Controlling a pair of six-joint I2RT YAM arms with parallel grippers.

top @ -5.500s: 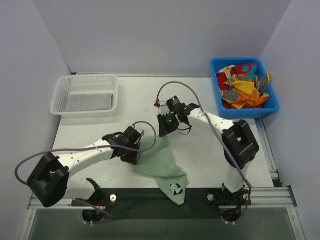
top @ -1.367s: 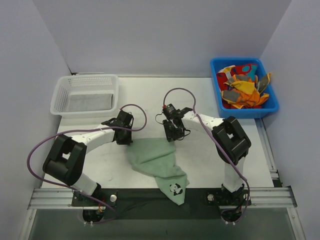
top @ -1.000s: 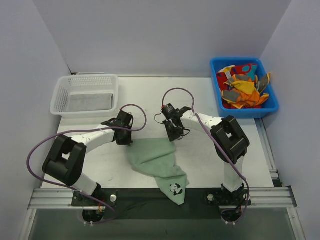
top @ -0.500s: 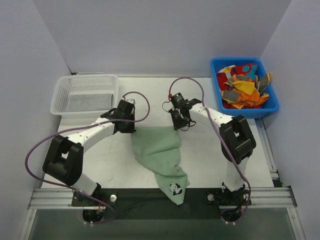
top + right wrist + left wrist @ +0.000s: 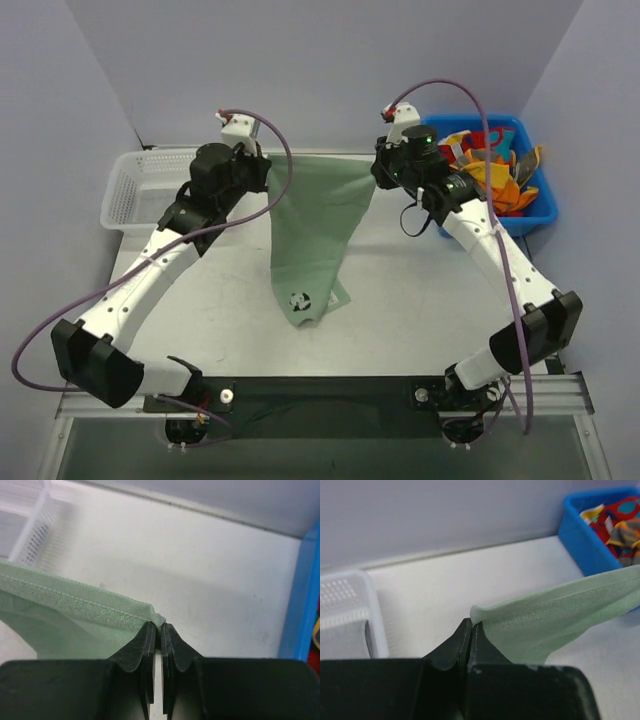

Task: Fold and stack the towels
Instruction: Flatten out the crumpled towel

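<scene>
Where the pale green towel lay bunched on the desk moments ago, we now find it lifted, panda end hanging low nearest us. Further back, both arms stand raised; left hand and right hand each clamp an upper corner, edge taut, ready for folding.

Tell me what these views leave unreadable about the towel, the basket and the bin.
- Green towel: top view, from overhead, cannot tell whether its lower tip touches the table; wrist views cut it off at frame edges.
- White basket: top view, the left arm covers its right side and part of its inside.
- Blue bin: top view, the right arm hides its left part; its towels cannot be counted.
</scene>
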